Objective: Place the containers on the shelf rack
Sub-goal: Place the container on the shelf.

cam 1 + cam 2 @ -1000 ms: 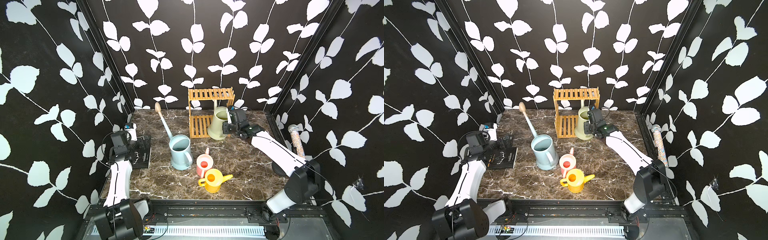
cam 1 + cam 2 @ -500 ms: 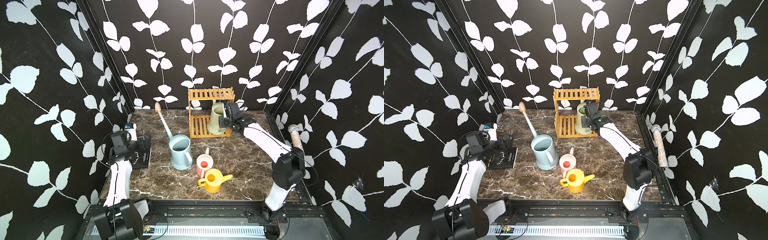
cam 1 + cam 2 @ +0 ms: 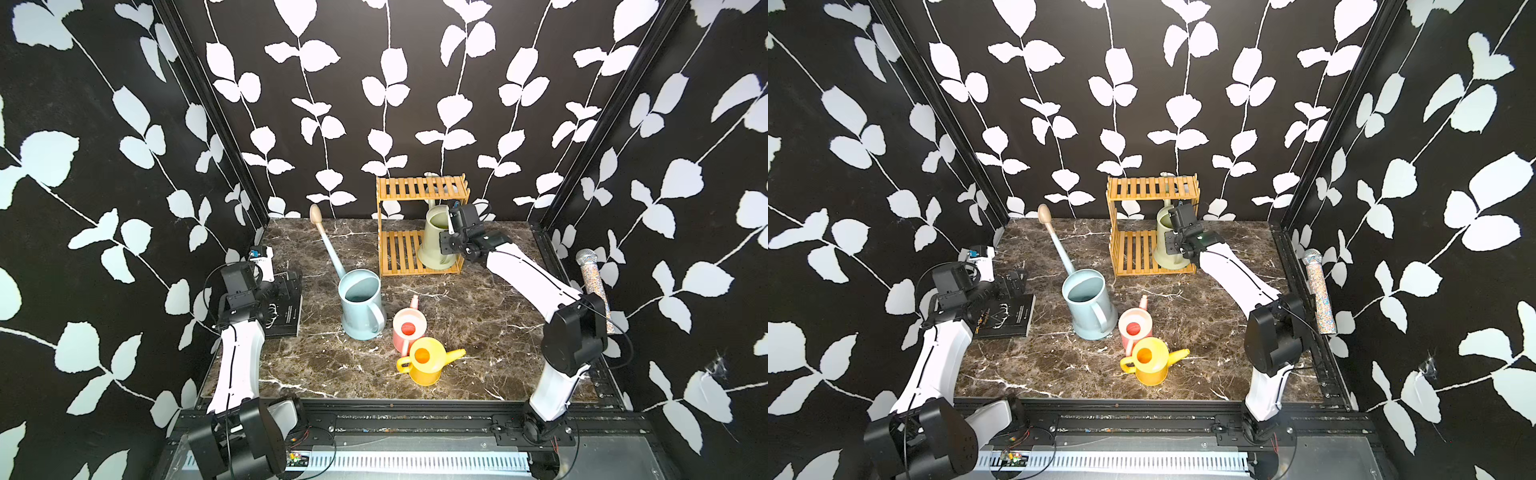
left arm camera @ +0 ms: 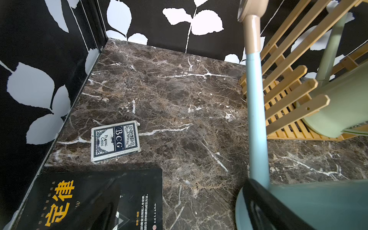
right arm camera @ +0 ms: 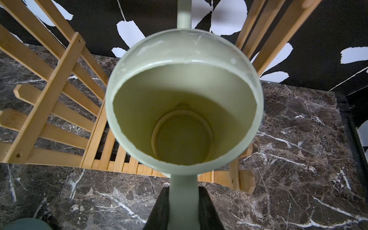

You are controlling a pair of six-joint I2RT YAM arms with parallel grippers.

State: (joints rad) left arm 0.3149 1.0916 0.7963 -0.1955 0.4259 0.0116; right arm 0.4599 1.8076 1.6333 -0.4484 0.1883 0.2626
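Black book [image 3: 1005,322] and card box [image 4: 115,140] on marble tabletop [image 3: 478,316]; glittery microphone [image 3: 595,286] apart.

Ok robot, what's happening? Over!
Right gripper shut on green can, can in rack's lower tier. Left gripper open, empty. Blue can, pink can, yellow can on table. Nothing blocking.

Three walls [image 3: 374,62] papered black with trailing white leaf vines enclose a small booth. Black metal posts [image 3: 219,124] run up the two back corners. The desk [image 3: 457,307] has a dark brown marble top with white veins. A black rail [image 3: 415,417] edges its front. Light is even and bright, with only soft shadows on the marble
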